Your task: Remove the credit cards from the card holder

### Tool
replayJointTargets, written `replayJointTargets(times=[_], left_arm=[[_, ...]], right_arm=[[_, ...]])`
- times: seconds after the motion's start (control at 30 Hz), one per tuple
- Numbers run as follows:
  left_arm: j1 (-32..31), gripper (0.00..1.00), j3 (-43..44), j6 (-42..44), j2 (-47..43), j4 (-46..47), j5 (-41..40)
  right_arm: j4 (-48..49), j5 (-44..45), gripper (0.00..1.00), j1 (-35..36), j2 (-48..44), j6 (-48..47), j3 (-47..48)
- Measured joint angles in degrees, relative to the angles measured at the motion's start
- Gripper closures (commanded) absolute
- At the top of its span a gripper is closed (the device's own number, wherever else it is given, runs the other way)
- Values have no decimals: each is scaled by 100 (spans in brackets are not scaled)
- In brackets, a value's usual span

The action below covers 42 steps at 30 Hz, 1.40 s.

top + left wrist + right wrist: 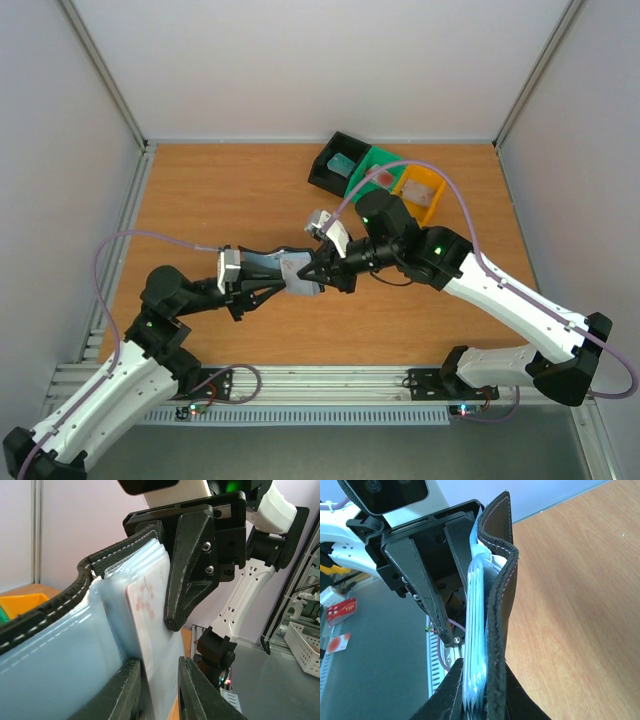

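Note:
The card holder [290, 268] hangs above the table's middle, between both grippers. Its black stitched cover [115, 555] and pale blue pockets fan open. My right gripper [482, 667] is shut on the cover [500, 605] and the pocket stack; one of its fingers [190, 580] shows in the left wrist view. My left gripper [159, 662] straddles a whitish card [150, 610] with a pink pattern that sticks out of a pocket, and a gap still shows between its fingers. A teal card [341, 164] lies in the black tray and a red one [384, 177] in the green tray.
A black tray [325, 172], a green tray [370, 160] and an orange tray [410, 185] stand in a row at the back right of the wooden table [220, 200]. Grey walls close in the left and right sides.

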Motion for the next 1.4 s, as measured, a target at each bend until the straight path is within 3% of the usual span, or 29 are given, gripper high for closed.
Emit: replayJointTargets(times=[0.23, 0.7, 0.83, 1.0, 1.27, 1.4], left_arm=[[37, 99, 0, 22, 116, -2, -7], [52, 100, 17, -282, 153, -50, -234], [114, 72, 17, -426, 39, -72, -221], [315, 35, 4, -614, -33, -216, -575], [509, 6, -166, -756, -256, -481, -857], [509, 1, -251, -734, -256, -490, -789]], right_arm=[[-120, 72, 99, -63, 0, 210, 4], [22, 251, 99, -339, -201, 577, -297], [-66, 813, 99, -809, -579, 664, -610], [-262, 1021, 99, -876, -879, 643, -695], [-463, 68, 98, -833, -612, 308, -415], [-439, -400, 97, -684, -577, 195, -415]])
